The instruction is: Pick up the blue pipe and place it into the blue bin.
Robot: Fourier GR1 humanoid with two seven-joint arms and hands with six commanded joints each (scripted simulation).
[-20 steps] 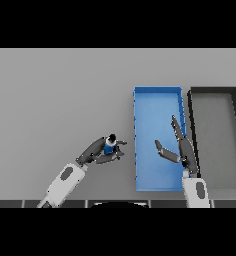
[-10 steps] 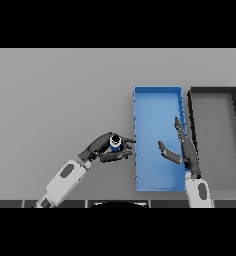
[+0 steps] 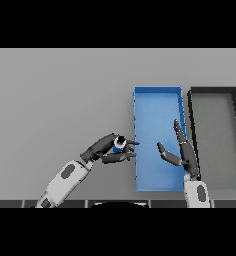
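Nearest the counter's [image 3: 50, 100] near edge, the left hand [image 3: 106, 150] has its fingers and thumb curled round the blue pipe [image 3: 119, 145], holding it just beside the blue bin's [image 3: 136, 120] left wall, toward the bin's near end; whether the pipe is clear of the counter or resting on it cannot be told from this view. The pipe shows as a small, short blue piece with a pale ring and a dark opening at the end facing up, most of its body hidden by the fingers. By its look it is likely a light, rigid fitting with a smooth, somewhat slippery surface, not fragile, so a pinch across its round body, with the thumb opposite the fingers as the hand has it now, seems the sensible hold; gripping near the open end could let it twist or squirt out. Because it is round, it may roll a little once released on the bin's flat floor, which the walls should contain. The right hand [image 3: 182, 152] hovers over the near right part of the blue bin with fingers straight and spread, holding nothing. Farther right, touching or just beside the blue bin, a dark bin [image 3: 192, 115] lies along the counter's right edge
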